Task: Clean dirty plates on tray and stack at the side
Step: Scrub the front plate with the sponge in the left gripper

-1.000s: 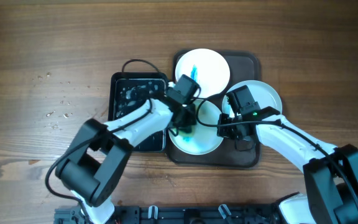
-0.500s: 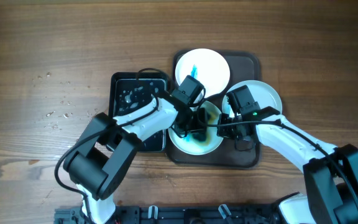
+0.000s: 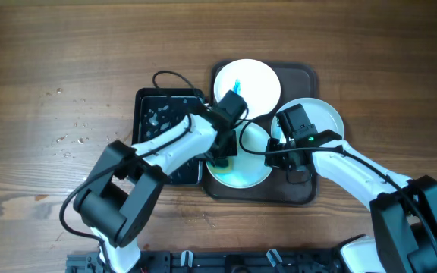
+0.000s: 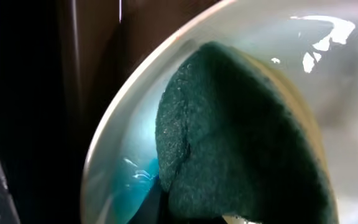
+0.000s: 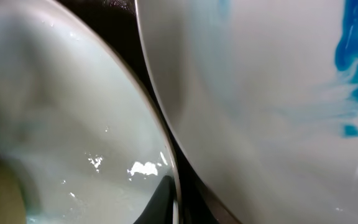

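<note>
Three white plates lie on the dark brown tray [image 3: 303, 191]. The far plate [image 3: 247, 85] carries a blue smear, and a second plate [image 3: 321, 115] overhangs the tray's right rim. The near plate [image 3: 241, 171] is wet, with a blue-green film. My left gripper [image 3: 222, 157] is shut on a teal sponge [image 4: 241, 137] pressed on the left part of that plate [image 4: 120, 168]. My right gripper [image 3: 274, 149] is shut on the same plate's right rim [image 5: 166, 149], one finger [image 5: 157, 200] inside it. Beside that rim lies the smeared plate [image 5: 260, 99].
A smaller black tray [image 3: 158, 114] with water drops sits left of the brown tray, partly under my left arm. A black cable [image 3: 169, 76] loops above it. Small droplets or crumbs [image 3: 70, 133] dot the wooden table at the left.
The left gripper swept the sponge right across the near plate and has come back to its left side. The right gripper has kept still on the rim.
</note>
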Tool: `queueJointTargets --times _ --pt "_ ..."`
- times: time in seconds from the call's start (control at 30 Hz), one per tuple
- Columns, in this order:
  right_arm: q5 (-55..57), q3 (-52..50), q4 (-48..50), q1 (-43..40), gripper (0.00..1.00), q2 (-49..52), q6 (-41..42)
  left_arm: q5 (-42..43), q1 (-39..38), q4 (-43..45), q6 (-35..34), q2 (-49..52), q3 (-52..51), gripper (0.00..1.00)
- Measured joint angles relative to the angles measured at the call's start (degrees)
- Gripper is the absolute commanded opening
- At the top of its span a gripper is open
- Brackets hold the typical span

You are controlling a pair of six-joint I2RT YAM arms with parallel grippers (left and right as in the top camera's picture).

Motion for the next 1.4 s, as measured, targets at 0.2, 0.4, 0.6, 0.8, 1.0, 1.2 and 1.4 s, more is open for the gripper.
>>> queueJointTargets --times 0.2,0.4,0.6,0.8,1.0,1.2,1.4 --pt "0.0 0.0 0.0 0.0 0.04 0.0 0.2 -2.0 -1.7 5.7 0.3 0.0 -0.5 0.04" --pt "0.0 0.0 0.0 0.0 0.04 0.0 0.2 8.7 -2.0 16.0 0.7 1.6 -0.8 0.04" --pt "0.0 0.0 0.0 0.0 0.04 0.0 0.2 20.7 -1.8 20.4 0.7 4.1 -0.5 0.04" --pt "0.0 0.0 0.0 0.0 0.04 0.0 0.2 29.0 -1.7 18.9 1.4 5.4 -0.2 0.04" --pt "-0.2 0.0 0.0 0.0 0.04 0.0 0.2 28.4 0.5 5.5 2.2 5.4 2.3 0.04" --pt "-0.2 0.0 0.0 0.0 0.04 0.0 0.2 14.8 2.0 -4.4 2.4 4.3 5.1 0.04" --pt "-0.2 0.0 0.0 0.0 0.04 0.0 0.2 0.6 1.3 -5.9 2.4 3.7 5.7 0.04"
